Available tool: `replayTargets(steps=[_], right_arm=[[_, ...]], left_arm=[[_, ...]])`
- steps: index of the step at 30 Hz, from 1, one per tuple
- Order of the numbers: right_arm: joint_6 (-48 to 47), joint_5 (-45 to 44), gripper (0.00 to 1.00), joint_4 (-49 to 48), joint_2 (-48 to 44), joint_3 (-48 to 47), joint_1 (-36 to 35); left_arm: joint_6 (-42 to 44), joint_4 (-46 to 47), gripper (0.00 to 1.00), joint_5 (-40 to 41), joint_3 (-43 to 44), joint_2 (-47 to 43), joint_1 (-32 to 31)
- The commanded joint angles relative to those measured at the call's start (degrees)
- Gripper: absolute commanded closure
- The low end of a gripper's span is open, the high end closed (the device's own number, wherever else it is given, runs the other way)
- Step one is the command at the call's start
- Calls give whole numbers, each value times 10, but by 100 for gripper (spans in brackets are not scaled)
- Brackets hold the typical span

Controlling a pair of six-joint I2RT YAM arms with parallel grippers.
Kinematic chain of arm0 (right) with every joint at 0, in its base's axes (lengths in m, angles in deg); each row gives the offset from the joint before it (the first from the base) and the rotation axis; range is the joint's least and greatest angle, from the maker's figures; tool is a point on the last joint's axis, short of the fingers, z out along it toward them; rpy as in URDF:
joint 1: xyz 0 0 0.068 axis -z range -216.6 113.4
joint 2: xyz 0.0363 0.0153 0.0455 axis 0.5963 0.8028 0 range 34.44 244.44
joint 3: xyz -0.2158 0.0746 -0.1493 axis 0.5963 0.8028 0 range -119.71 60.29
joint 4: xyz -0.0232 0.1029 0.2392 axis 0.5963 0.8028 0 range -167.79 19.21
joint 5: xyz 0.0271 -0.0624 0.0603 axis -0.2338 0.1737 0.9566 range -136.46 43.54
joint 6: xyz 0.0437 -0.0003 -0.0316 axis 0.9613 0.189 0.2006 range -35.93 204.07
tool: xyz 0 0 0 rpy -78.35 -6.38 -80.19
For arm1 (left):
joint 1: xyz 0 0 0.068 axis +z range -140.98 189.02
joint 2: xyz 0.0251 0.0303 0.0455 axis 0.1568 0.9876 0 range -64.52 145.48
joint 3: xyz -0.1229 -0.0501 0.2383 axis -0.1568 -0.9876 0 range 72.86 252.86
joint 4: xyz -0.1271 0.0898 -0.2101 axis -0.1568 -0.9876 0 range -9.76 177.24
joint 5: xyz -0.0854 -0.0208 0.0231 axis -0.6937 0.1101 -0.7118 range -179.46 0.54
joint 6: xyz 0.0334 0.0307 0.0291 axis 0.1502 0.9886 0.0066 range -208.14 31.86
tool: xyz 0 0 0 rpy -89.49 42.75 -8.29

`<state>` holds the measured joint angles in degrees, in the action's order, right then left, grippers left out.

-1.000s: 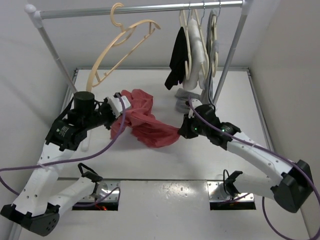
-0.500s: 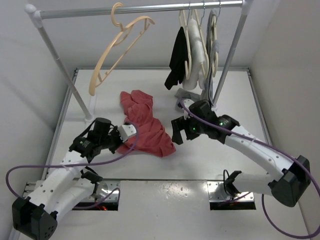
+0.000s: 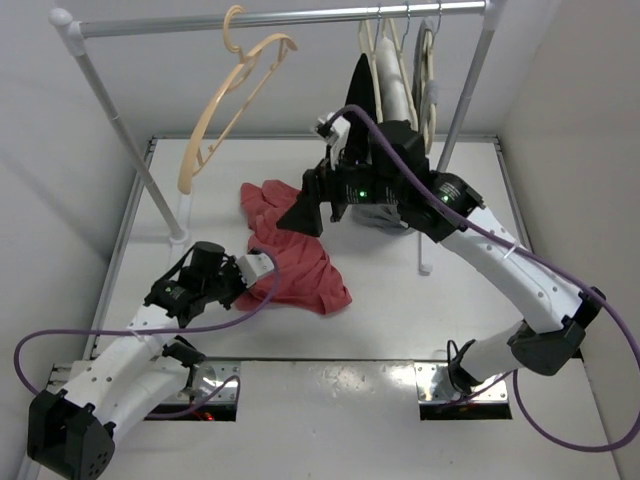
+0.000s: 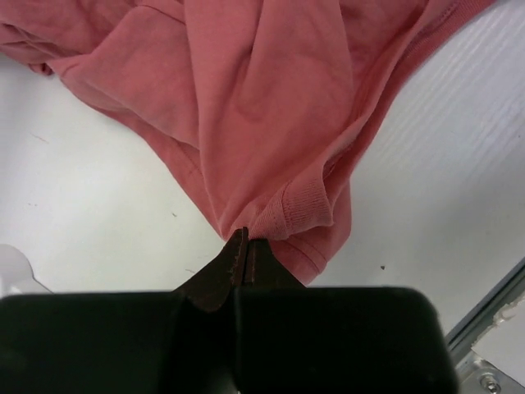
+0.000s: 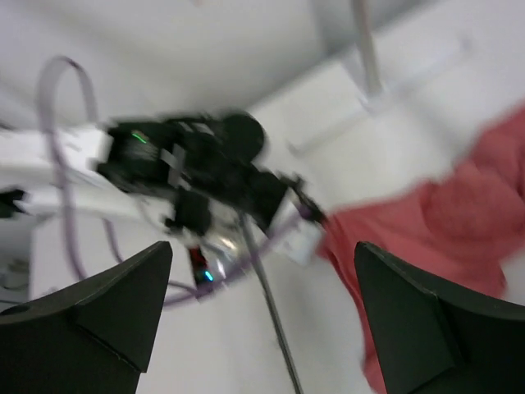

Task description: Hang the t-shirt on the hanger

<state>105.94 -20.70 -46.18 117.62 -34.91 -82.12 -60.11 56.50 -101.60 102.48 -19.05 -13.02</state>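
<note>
R wrist view all blurred; t-shirt [image 4: 279, 107] cut off at top edge (L wrist cam).

No readable text, label, brand or number shows on anything

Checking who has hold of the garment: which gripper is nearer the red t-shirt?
Left. The left gripper is shut on the edge of the t-shirt, touching it. The right gripper hangs open above the shirt's far end, not touching it.

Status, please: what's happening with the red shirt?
Left fingers shut on shirt edge. Right fingers open, empty, up high. Shirt heaped on table, hanger bare on rail.
</note>
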Motion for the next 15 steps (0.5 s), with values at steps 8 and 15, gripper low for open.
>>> replayTargets(steps=[8,15], right_arm=[[279,18,7,-538,76,-27,-23],[322,-128,7,-530,183,-134,-40]], left_arm=[[-6,31,100,7,-11,-20,2],[-11,37,100,7,-16,-25,2]])
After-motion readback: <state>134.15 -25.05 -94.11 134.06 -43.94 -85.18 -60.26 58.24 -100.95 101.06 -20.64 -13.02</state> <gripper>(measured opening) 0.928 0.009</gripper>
